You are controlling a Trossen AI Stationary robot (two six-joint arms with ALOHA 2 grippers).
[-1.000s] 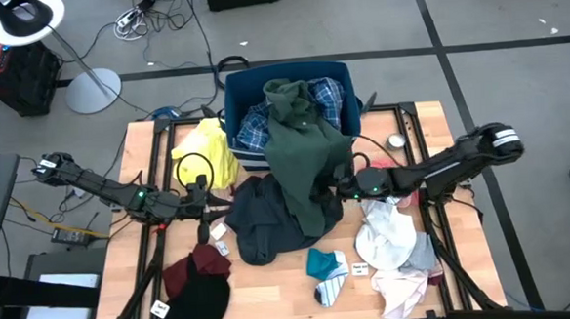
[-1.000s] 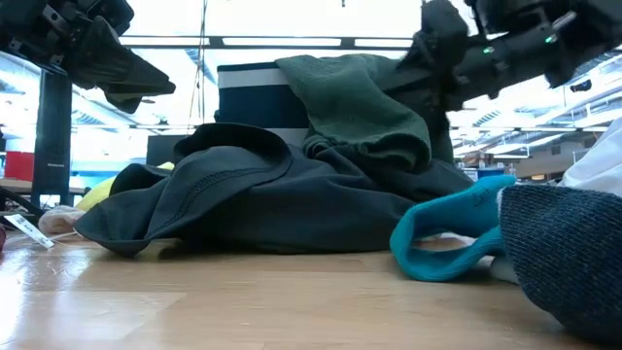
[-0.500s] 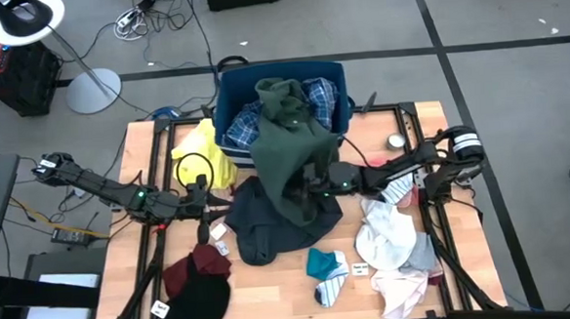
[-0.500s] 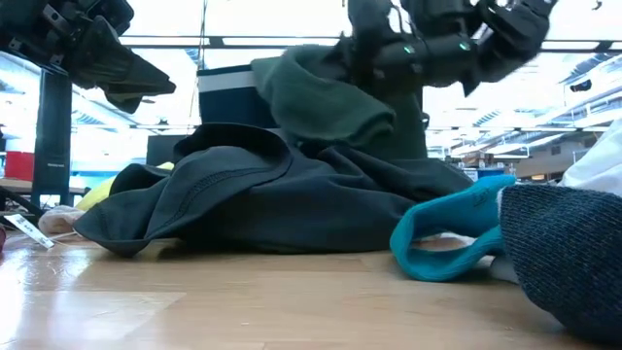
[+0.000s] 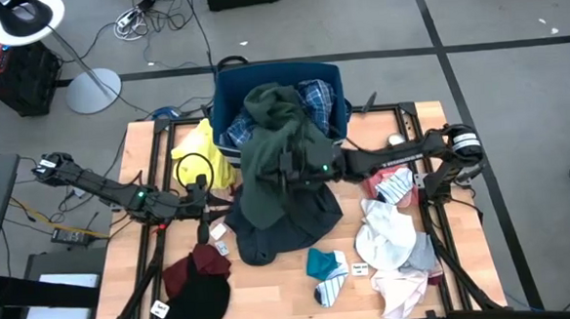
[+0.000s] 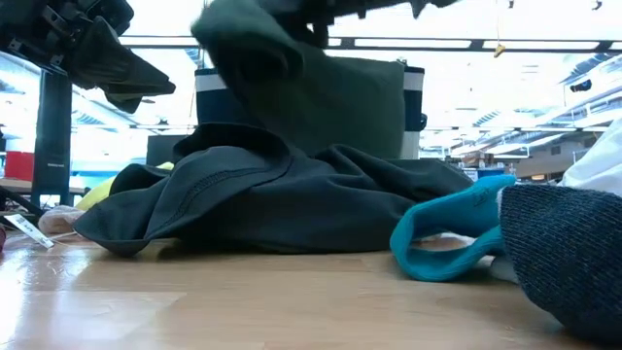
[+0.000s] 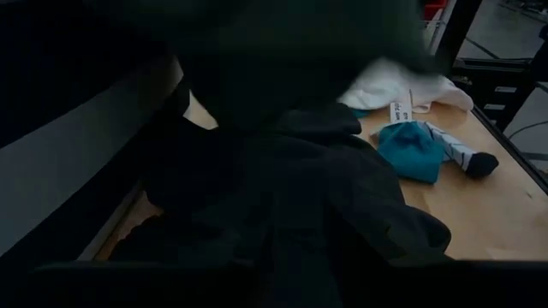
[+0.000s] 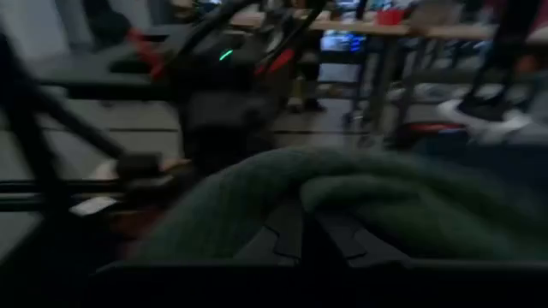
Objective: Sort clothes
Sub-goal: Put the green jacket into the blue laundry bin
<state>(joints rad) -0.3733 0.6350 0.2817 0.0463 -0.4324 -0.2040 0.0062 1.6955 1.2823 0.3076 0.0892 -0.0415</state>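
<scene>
A dark green garment (image 5: 270, 155) spills from the navy bin (image 5: 224, 84) onto a dark grey garment (image 5: 269, 229) that lies on the table. My right gripper (image 5: 290, 169) reaches in from the table's right and is shut on the green garment, which is raised high in the low view (image 6: 282, 68). My left gripper (image 5: 209, 204) waits above the table's left half, beside the grey garment's left edge. A blue plaid garment (image 5: 321, 94) lies in the bin. My right gripper pinches a bunched fold of the dark green garment (image 8: 282, 192) between its two fingers (image 8: 295, 239), coming level from the table's right. The cloth drapes over the fingers. The held part is lifted; the rest hangs over the bin's front and rests on the grey garment.
A yellow garment (image 5: 206, 149) lies left of the bin. Maroon and black clothes (image 5: 199, 281) sit at the near left. A teal sock (image 5: 322, 263) and a striped sock (image 5: 331, 289) lie near the front, with a white and pink pile (image 5: 387, 242) at the near right.
My right gripper has moved toward the table's left and shut on the dark green garment. It has dragged the garment leftward and lifted it, bunching it up. The bin has shifted a little to the left with it.
</scene>
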